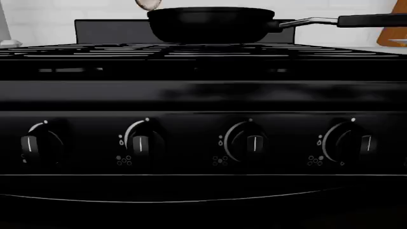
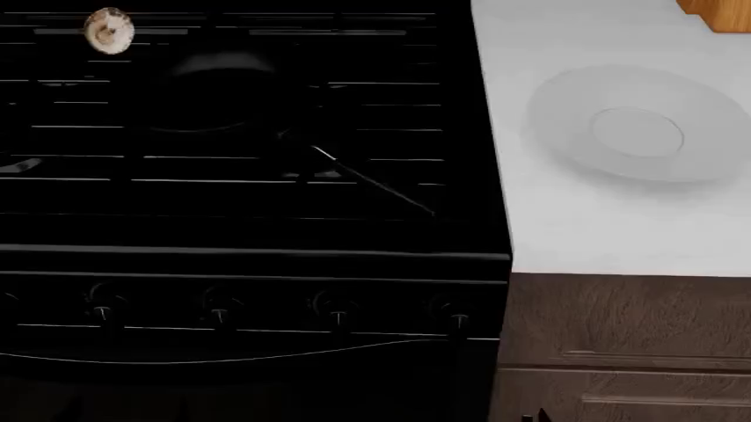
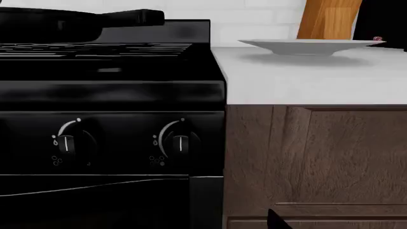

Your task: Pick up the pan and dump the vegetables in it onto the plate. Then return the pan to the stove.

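A: Where is the pan [image 2: 223,92] at this moment?

B: It sits on the grates [image 2: 235,180] of the stove [image 2: 252,264], toward the back and a little left of the middle. In the head view it is hard to separate from the black grates, but the left wrist view shows it clearly, resting flat on them. Its thin handle [image 2: 369,183] points toward the front right, in the direction of the worktop [image 2: 610,229].

A: And the mushroom [image 2: 108,29]? Is it inside the pan?

B: No. In the head view it is in the air above the stove at the back left, outside the rim of the pan and near it. In the left wrist view only a small pale part of it shows above the left side of the pan.

A: Where is the plate [image 2: 639,127]?

B: On the white worktop, to the right of the stove and well apart from the pan. Nothing lies on it. Behind it, at the far right, stands something of orange-brown wood [image 2: 716,13].

A: What do the grippers do?

B: No more than a dark fingertip shows at the bottom of the right wrist view, so I cannot tell if they are released or clenched. Both wrist views look at the stove front from low, where the knobs [image 1: 141,143] stand in a row, and the right one also shows the brown cabinet [image 3: 318,162] under the worktop.
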Robot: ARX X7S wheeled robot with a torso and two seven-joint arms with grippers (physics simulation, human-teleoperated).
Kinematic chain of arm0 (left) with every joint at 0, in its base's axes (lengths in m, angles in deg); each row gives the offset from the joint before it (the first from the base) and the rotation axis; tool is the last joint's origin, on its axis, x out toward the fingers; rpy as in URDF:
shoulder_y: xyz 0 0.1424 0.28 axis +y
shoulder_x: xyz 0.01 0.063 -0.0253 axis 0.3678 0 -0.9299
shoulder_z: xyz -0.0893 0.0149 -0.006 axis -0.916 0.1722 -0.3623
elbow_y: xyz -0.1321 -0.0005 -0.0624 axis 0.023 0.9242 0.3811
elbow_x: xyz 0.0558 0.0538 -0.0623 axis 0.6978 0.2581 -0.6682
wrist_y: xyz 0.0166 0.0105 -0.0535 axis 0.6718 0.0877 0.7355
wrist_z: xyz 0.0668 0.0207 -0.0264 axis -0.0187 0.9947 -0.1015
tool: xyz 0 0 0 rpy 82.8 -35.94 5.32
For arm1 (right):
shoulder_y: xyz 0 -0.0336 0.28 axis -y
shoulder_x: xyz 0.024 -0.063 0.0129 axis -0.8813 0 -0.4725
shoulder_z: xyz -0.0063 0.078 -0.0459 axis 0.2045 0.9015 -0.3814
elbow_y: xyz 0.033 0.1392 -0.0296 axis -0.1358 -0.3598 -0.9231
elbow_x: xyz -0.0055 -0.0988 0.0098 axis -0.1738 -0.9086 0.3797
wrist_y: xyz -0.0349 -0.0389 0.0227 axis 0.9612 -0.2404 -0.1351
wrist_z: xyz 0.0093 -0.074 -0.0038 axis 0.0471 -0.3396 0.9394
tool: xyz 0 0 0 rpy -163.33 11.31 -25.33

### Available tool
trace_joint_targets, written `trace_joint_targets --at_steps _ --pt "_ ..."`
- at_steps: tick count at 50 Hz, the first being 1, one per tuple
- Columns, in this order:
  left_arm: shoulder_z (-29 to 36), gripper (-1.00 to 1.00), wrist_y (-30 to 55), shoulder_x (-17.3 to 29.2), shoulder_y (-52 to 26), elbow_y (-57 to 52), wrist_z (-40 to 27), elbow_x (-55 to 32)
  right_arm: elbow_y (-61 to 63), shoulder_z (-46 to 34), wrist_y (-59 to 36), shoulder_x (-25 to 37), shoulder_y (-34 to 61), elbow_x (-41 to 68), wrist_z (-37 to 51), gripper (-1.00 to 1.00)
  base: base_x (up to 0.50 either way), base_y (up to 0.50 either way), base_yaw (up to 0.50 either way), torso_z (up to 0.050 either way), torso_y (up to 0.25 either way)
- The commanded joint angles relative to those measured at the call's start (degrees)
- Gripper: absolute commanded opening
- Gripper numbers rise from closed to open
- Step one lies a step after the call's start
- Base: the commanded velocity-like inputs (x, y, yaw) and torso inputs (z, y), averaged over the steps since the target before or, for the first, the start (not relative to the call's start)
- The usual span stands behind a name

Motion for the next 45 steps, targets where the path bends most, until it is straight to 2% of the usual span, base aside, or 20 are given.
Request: trace_joint_targets --at_steps 1,24,26,27,37,38,45 --pt "2.21 1.00 0.07 1.91 0.07 -0.22 -2.21 -1.90 0.00 -2.72 0.14 2.29 -0.03 2.29 2.72 1.00 0.00 0.00 0.00 0.000 0.000" --pt "4.37 1.00 -1.32 3.84 0.04 -0.64 -5.40 -4.34 0.40 -5.24 0.46 4.43 -0.09 4.85 4.51 1.00 0.00 0.00 0.00 0.000 0.000" --pt "4.91 1.00 2.79 4.02 -0.53 -0.73 -6.47 -3.34 0.24 -5.42 0.59 4.55 -0.01 4.98 4.62 1.00 0.00 0.00 0.00 0.000 0.000" --pt "5.05 1.00 1.88 4.15 -0.50 -0.59 -6.53 -3.23 0.27 -5.52 0.56 4.62 -0.01 5.01 4.70 1.00 0.00 0.00 0.00 0.000 0.000" --pt "4.84 1.00 0.09 4.92 0.25 -1.67 -5.96 -6.40 0.16 -6.20 0.92 5.25 -0.03 5.80 5.29 1.00 0.00 0.00 0.00 0.000 0.000" --pt "5.06 1.00 -0.67 5.36 0.99 -2.44 -2.67 -9.87 0.15 -6.34 0.92 5.32 0.01 5.82 5.36 1.00 0.00 0.00 0.00 0.000 0.000" --pt "6.20 1.00 -0.26 6.23 1.61 -3.94 -3.79 -8.64 0.47 -6.95 0.90 5.81 -0.02 6.35 5.71 1.00 0.00 0.00 0.00 0.050 0.077"
